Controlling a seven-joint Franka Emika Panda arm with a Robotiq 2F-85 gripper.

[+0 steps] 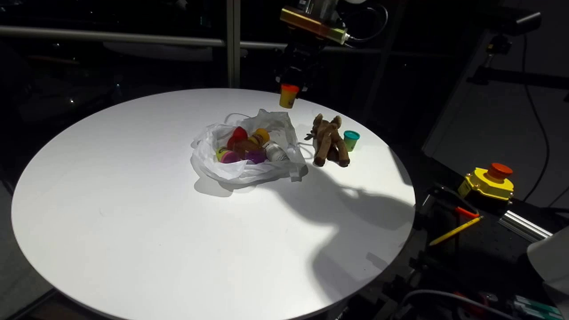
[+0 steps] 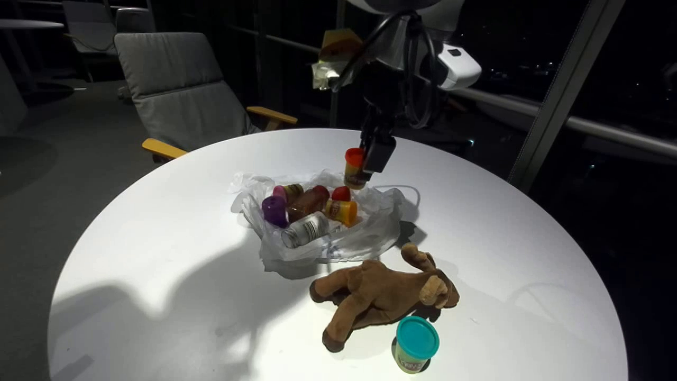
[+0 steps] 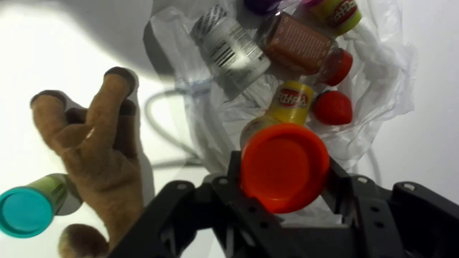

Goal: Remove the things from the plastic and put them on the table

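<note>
One by one, presumably, to empty the plastic bag (image 1: pixel 242 174): pinching a red-lidded Play-Doh tub (image 1: pixel 288 97) lid-up in the gripper (image 3: pixel 285 172), likely for standing on the white table (image 1: pixel 155 231) near brown plush animal (image 1: pixel 328 138) and teal-lidded tub (image 1: pixel 350 141), at the bag's three o'clock in an exterior view.

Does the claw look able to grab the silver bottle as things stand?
Probably not: the claw holds the red-lidded tub, though the silver bottle looks uncovered from above.

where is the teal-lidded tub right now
In an exterior view, the teal-lidded tub stands upright on the white table, low in the picture, right of centre, beside the brown plush animal.
</note>
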